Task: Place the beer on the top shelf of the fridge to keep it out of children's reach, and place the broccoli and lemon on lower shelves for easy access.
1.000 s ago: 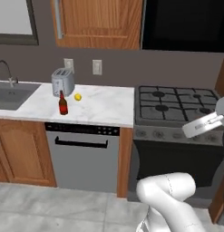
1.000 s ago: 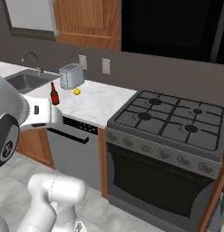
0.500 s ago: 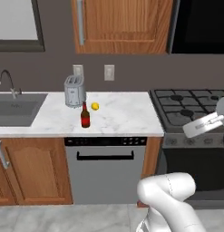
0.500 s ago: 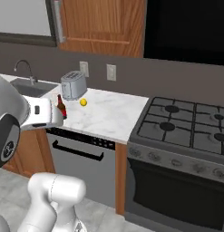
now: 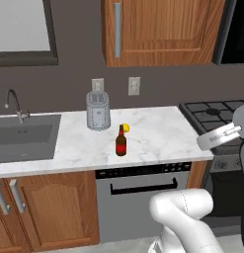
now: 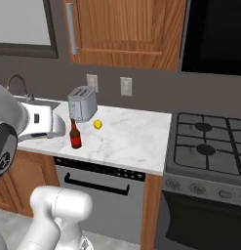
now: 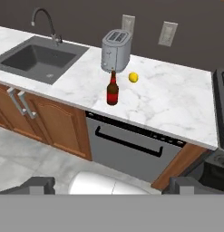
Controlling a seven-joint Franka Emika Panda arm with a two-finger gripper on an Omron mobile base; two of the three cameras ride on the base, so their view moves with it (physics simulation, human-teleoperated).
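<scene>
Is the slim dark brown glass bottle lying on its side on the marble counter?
No, the slim dark brown glass bottle stands upright on the white marble counter.

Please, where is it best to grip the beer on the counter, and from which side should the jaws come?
Probably the beer's straight lower body, below the narrow neck. It stands upright with bare counter in front; the toaster and lemon are behind it. So come level from the front edge, jaws open wide.

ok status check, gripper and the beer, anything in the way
Gripper open, empty, high off the counter. Beer upright on counter, lemon and toaster behind it. Approach from the front unobstructed.
</scene>
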